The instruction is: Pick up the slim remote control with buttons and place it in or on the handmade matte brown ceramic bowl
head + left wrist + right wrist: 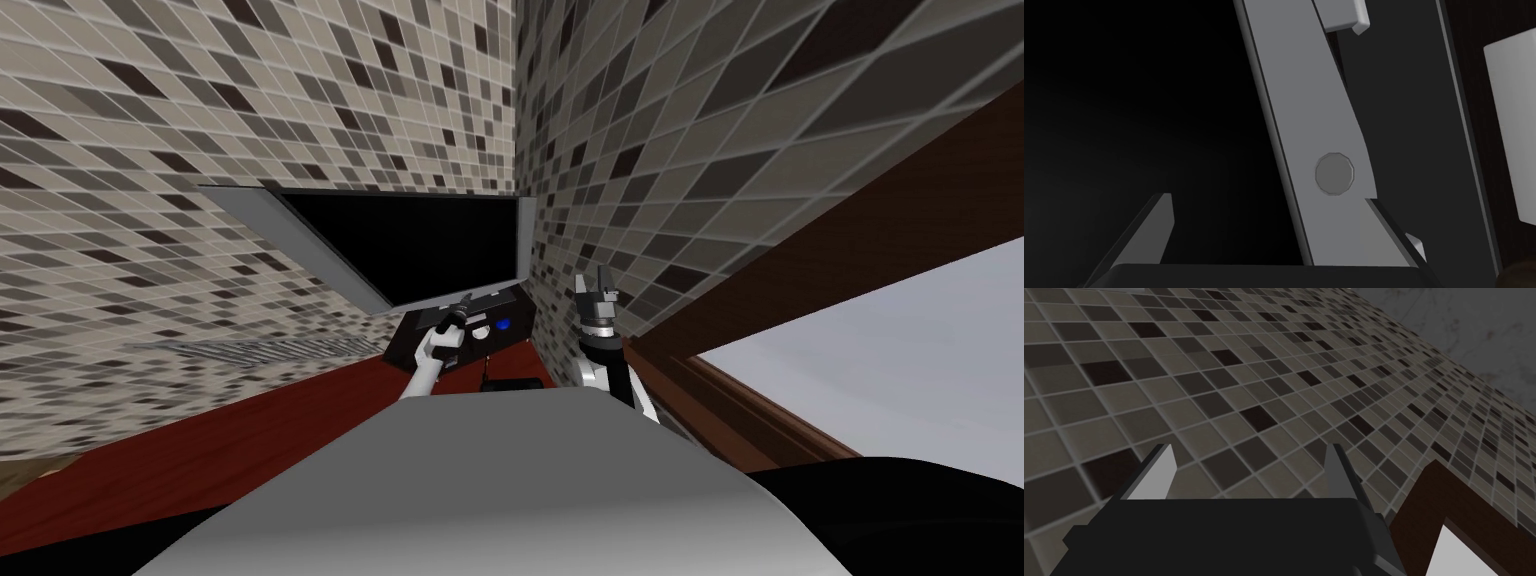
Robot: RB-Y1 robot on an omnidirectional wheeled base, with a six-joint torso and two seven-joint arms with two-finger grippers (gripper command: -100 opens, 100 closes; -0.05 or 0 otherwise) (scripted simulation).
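At the corner of two walls (200,120) clad in small square mosaic tiles of beige, grey and black, a flat television (420,245) with a grey frame stood on a low dark stand (515,342) over a red-brown floor (250,440). The left gripper (458,315) reached over the stand, fingers spread. The television's grey lower frame with a round button lay close ahead, partly hidden by the right one of the two visible fingers (1159,225). The right gripper (595,282) was raised by the wall, fingers apart, holding nothing.
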